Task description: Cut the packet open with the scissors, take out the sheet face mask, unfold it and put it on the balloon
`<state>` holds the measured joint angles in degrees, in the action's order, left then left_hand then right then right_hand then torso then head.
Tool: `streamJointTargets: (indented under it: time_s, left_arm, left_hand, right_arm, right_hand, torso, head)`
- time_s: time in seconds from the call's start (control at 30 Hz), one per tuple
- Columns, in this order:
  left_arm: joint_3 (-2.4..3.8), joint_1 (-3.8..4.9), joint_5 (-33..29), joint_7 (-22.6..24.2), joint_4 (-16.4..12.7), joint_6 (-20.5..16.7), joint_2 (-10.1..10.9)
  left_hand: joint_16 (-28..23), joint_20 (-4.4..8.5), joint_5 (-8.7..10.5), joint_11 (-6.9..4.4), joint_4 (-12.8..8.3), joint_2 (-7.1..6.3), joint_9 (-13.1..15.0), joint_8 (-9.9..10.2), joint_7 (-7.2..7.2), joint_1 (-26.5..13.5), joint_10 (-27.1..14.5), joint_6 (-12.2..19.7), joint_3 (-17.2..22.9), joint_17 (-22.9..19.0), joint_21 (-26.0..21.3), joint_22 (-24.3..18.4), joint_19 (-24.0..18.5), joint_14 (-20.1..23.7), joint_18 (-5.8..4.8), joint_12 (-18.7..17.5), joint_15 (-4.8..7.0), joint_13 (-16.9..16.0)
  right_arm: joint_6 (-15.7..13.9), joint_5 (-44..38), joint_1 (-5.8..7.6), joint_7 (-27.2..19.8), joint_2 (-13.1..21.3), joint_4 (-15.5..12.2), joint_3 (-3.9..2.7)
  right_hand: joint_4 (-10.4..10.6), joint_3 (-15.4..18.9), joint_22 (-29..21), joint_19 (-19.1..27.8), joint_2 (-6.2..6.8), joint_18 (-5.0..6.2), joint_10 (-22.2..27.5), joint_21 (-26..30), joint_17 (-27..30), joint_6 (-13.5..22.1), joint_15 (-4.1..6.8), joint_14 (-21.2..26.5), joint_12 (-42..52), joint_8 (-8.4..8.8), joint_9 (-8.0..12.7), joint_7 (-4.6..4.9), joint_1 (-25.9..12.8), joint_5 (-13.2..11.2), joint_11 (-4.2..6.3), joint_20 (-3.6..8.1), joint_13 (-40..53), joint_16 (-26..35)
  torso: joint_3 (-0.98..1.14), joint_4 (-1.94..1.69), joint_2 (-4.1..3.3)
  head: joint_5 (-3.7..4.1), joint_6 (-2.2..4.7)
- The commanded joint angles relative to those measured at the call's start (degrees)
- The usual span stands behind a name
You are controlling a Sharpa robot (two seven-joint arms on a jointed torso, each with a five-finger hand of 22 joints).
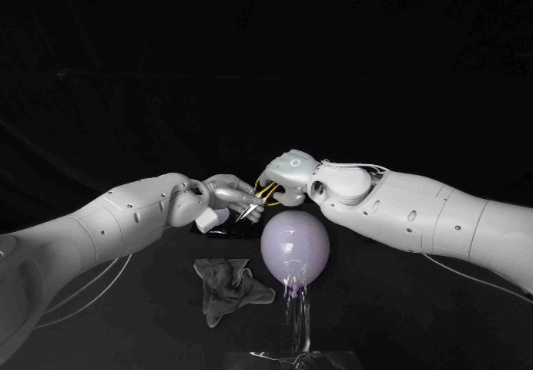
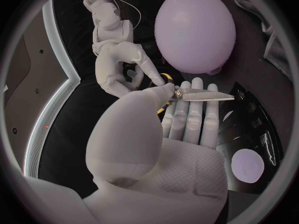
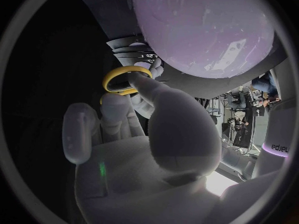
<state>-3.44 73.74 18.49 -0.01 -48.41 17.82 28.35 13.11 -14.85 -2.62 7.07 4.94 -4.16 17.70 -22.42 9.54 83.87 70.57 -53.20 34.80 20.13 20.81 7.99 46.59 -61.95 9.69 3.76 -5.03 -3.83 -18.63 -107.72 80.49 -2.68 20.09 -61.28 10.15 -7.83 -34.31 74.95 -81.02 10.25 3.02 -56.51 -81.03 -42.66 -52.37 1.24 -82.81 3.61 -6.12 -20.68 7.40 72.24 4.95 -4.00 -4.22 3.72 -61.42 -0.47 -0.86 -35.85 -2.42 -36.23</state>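
The scissors (image 1: 256, 202) have yellow handles and silver blades and hang between my two hands, just behind the balloon. My right hand (image 1: 291, 173) grips the yellow handle loops (image 3: 124, 79), with a finger through one. My left hand (image 1: 222, 196) pinches the scissors at the pivot (image 2: 176, 91), thumb on top and straight fingers under the blades (image 2: 206, 96). The pale lilac balloon (image 1: 294, 245) stands upright in the middle of the table. A dark flat packet-like thing (image 1: 230, 229) lies under my left hand; I cannot make out what it is.
A crumpled grey sheet or cloth (image 1: 230, 289) lies on the table left of the balloon. The balloon sits on a thin clear stem with a base (image 1: 296, 356) at the near edge. A pale round disc (image 2: 247, 164) lies by the dark thing.
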Motion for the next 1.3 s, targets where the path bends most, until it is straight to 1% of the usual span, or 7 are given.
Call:
streamJointTargets:
  time_s: [0.03,0.3,0.6,0.93,1.03,1.17,1.3]
  left_arm:
    - [0.18,0.43,0.55,1.91,-0.98,-0.36,0.21]
    - [0.26,2.45,1.39,2.13,-2.66,-0.12,0.52]
    - [0.31,5.04,3.06,1.84,-5.72,0.95,1.35]
    - [0.37,6.33,4.69,1.15,-9.72,3.63,1.96]
    - [0.39,6.54,5.23,1.09,-10.51,4.98,2.30]
    - [0.46,6.69,5.57,1.32,-11.28,7.47,3.09]
    - [0.53,6.75,5.55,1.57,-11.38,8.40,3.54]
  left_hand:
    - [0.18,0.24,-0.17,-0.66,-0.42,0.65,7.99,-0.13,-0.04,0.09,1.02,-0.35,0.18,0.11,0.29,0.11,-0.05,-0.36,0.54,0.21,0.16,-0.07]
    - [0.15,0.27,-0.16,-0.67,-0.58,0.68,8.02,-0.12,-0.04,0.06,1.03,-0.37,0.20,0.14,0.40,0.18,-0.12,-0.34,0.52,0.19,0.17,-0.06]
    - [0.13,0.31,-0.17,-0.69,-0.95,0.80,8.10,-0.11,-0.07,0.02,1.08,-0.44,0.23,0.22,0.67,0.36,-0.34,-0.37,0.45,0.17,0.21,-0.06]
    - [0.07,0.35,-0.16,-0.67,-1.28,0.89,8.15,-0.05,-0.05,-0.04,1.07,-0.45,0.30,0.28,0.96,0.55,-0.54,-0.34,0.40,0.13,0.20,-0.05]
    - [0.05,0.37,-0.16,-0.68,-1.42,0.91,8.18,-0.05,-0.07,-0.08,1.08,-0.49,0.28,0.31,1.07,0.63,-0.63,-0.34,0.38,0.12,0.20,-0.04]
    - [0.03,0.35,-0.15,-0.71,-1.66,0.88,8.24,-0.06,-0.14,-0.15,1.11,-0.59,0.22,0.37,1.26,0.75,-0.77,-0.35,0.31,0.12,0.22,-0.05]
    - [0.01,0.34,-0.15,-0.73,-1.77,0.88,8.27,-0.07,-0.18,-0.20,1.11,-0.63,0.20,0.40,1.37,0.82,-0.84,-0.35,0.29,0.11,0.23,-0.04]
  right_arm:
    - [1.53,-2.26,-0.16,1.98,-0.28,0.70,0.02]
    - [2.71,-2.29,-0.45,2.01,-1.11,1.76,0.03]
    - [3.97,-2.03,-0.56,1.18,-1.81,2.82,0.03]
    - [5.63,-1.95,-0.61,0.58,-2.22,3.70,0.04]
    - [5.65,-1.94,-0.61,0.65,-2.17,3.88,0.04]
    - [5.56,-1.88,-0.62,0.87,-1.86,3.54,0.05]
    - [5.28,-1.79,-0.62,1.42,-1.45,2.96,0.05]
  right_hand:
    - [-0.19,-0.31,2.85,0.05,-0.08,0.26,-0.50,0.21,0.11,-0.29,-0.33,-0.14,0.36,-0.16,-0.07,-0.01,0.34,-0.47,-0.08,-0.29,0.01,-0.33]
    - [-0.05,-0.98,2.89,0.08,-0.63,0.28,-1.35,0.30,0.14,-0.82,-0.55,-0.05,0.35,-0.35,-0.16,-0.04,0.43,-1.57,-0.08,-0.53,-0.01,-0.47]
    - [1.03,-2.34,4.40,-0.92,-1.58,-0.09,-5.59,-0.67,-1.01,-3.19,-1.66,-0.13,0.96,-1.49,-0.74,0.63,-0.39,-1.99,-0.78,-1.46,0.07,-1.72]
    - [2.51,-3.66,5.75,-1.81,-4.21,-0.41,-8.99,-1.62,-2.02,-5.32,-1.84,-0.12,1.28,-2.85,-1.62,1.06,-0.58,-2.18,-1.14,-1.68,0.12,-2.73]
    - [2.41,-3.75,7.53,-3.15,-5.51,-0.86,-14.37,-3.02,-3.36,-6.20,-1.28,-0.36,3.36,-3.61,-2.24,0.90,0.25,-2.16,-0.32,-1.55,0.87,-3.81]
    - [2.11,-2.69,8.11,-3.52,-5.74,-0.98,-19.77,-3.45,-3.65,-7.62,-0.18,-0.27,5.09,-4.87,-3.33,0.01,0.63,-2.16,1.04,-0.84,1.69,-4.23]
    - [2.24,-0.53,8.51,-3.74,-5.62,-1.07,-27.23,-3.70,-4.70,-10.25,1.42,-0.36,8.30,-7.37,-5.55,-1.86,0.32,-2.17,3.03,0.16,3.75,-4.97]
  torso:
    - [-0.04,0.06,0.03]
    - [-0.05,0.00,0.09]
    - [-0.02,0.01,0.12]
    - [0.03,0.04,0.03]
    - [0.05,0.01,0.05]
    - [0.01,0.13,0.03]
    - [-0.04,0.08,-0.09]
  head:
    - [-0.02,0.06]
    - [0.01,0.01]
    - [0.09,0.20]
    - [0.28,0.31]
    - [0.67,0.37]
    - [0.90,0.49]
    - [0.96,0.46]
